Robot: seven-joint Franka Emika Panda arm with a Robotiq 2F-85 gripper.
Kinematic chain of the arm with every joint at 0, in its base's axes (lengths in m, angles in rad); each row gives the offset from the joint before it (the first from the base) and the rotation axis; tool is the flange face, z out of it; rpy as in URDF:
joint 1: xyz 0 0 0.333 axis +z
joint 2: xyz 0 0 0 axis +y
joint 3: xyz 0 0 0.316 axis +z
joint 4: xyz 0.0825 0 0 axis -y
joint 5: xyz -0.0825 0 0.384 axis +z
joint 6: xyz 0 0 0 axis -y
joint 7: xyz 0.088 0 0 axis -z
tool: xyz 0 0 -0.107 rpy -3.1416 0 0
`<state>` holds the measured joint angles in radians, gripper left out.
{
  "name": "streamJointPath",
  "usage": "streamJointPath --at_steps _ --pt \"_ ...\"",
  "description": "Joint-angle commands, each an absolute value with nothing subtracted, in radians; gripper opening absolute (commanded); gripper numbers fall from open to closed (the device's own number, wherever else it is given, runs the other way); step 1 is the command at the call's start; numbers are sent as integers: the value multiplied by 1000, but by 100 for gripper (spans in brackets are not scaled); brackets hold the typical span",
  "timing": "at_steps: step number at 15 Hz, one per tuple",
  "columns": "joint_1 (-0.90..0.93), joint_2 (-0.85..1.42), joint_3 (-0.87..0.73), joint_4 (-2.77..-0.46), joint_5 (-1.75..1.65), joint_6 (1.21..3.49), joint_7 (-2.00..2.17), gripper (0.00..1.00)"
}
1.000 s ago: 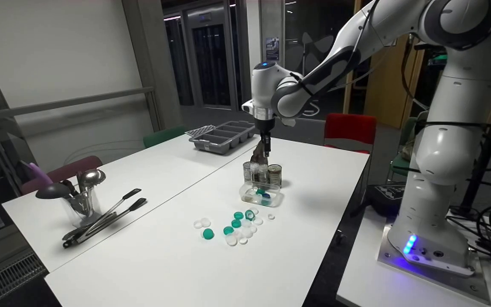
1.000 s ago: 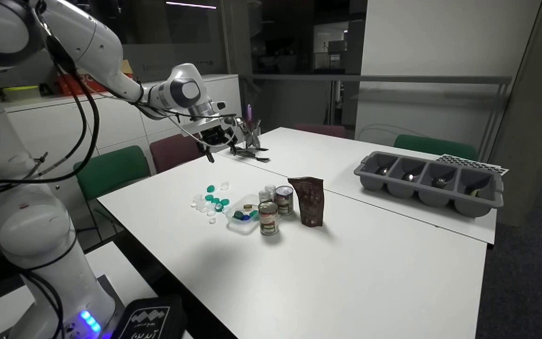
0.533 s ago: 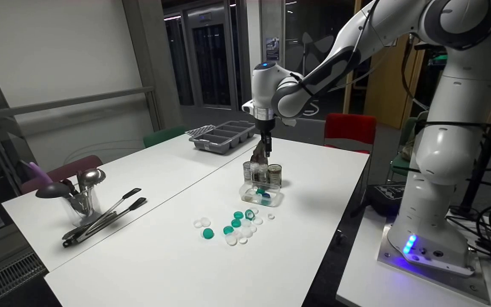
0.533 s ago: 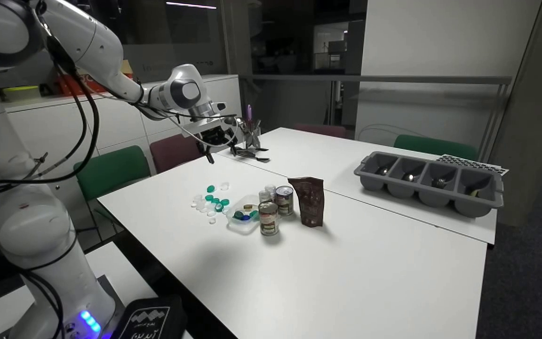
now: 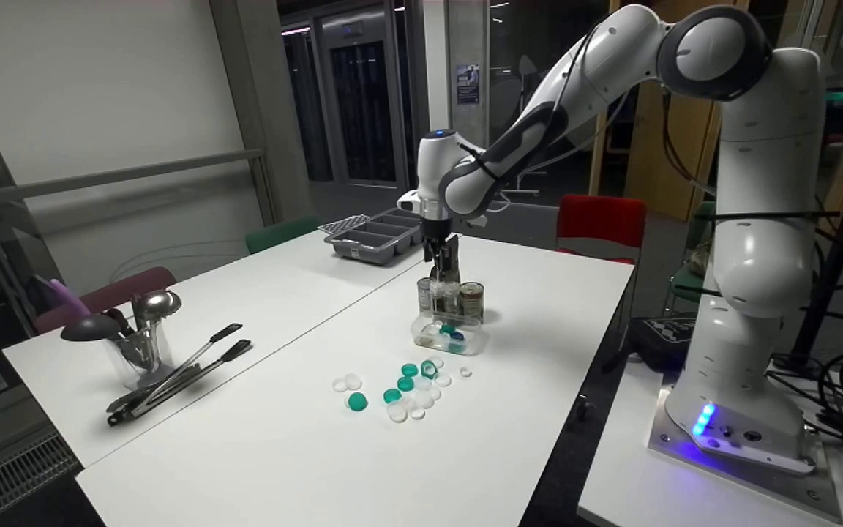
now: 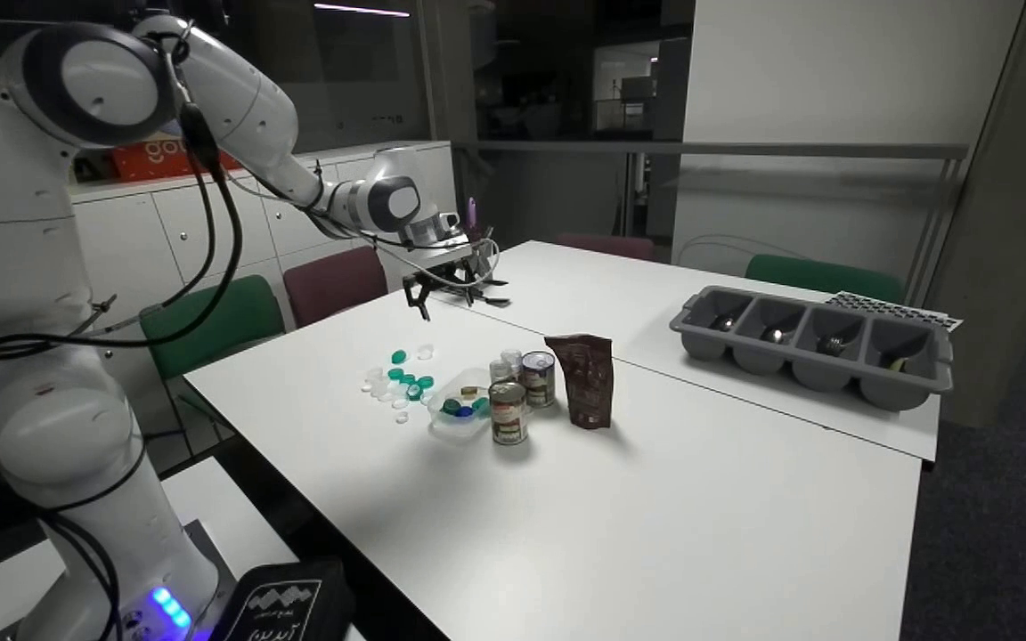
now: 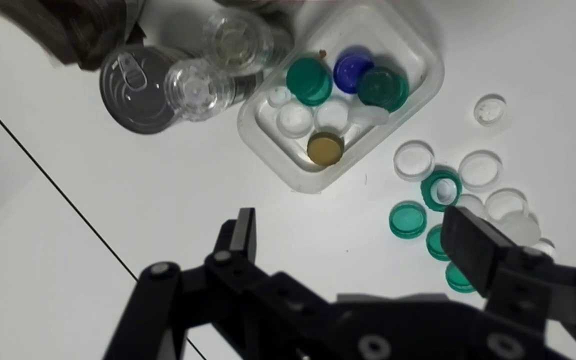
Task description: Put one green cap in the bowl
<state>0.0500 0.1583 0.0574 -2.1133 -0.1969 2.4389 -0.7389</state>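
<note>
Several green caps lie on the white table, one of them (image 7: 408,220) between my fingers' lines in the wrist view. Green caps also show in both exterior views (image 5: 357,401) (image 6: 399,357). One green cap (image 7: 441,190) has a white piece inside it. My right finger partly covers two others. The bowl is a clear rectangular tub (image 7: 308,186), also in both exterior views (image 5: 425,345) (image 6: 455,429). It holds green, blue, gold and white caps. My gripper (image 7: 349,225) is open and empty, above the table; it shows in both exterior views (image 5: 439,269) (image 6: 447,307).
White caps (image 7: 480,170) lie among the green ones. Cans (image 6: 508,414), clear jars (image 7: 200,90) and a brown pouch (image 6: 586,383) stand beside the bowl. A grey cutlery tray (image 6: 811,329), tongs (image 5: 180,380) and a utensil cup (image 5: 136,351) are farther off.
The arm has reached farther out from its base and my gripper has come down a little, staying empty. The caps and bowl have not moved.
</note>
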Motion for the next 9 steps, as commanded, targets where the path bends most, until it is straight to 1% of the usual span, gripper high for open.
streamJointPath --at_steps 1,5,9 --pt "33 349 106 -1891 -117 2355 -903 100" --pt "54 512 142 -1683 -113 2198 -911 100" --pt "66 629 158 -1536 -109 2085 -880 100"
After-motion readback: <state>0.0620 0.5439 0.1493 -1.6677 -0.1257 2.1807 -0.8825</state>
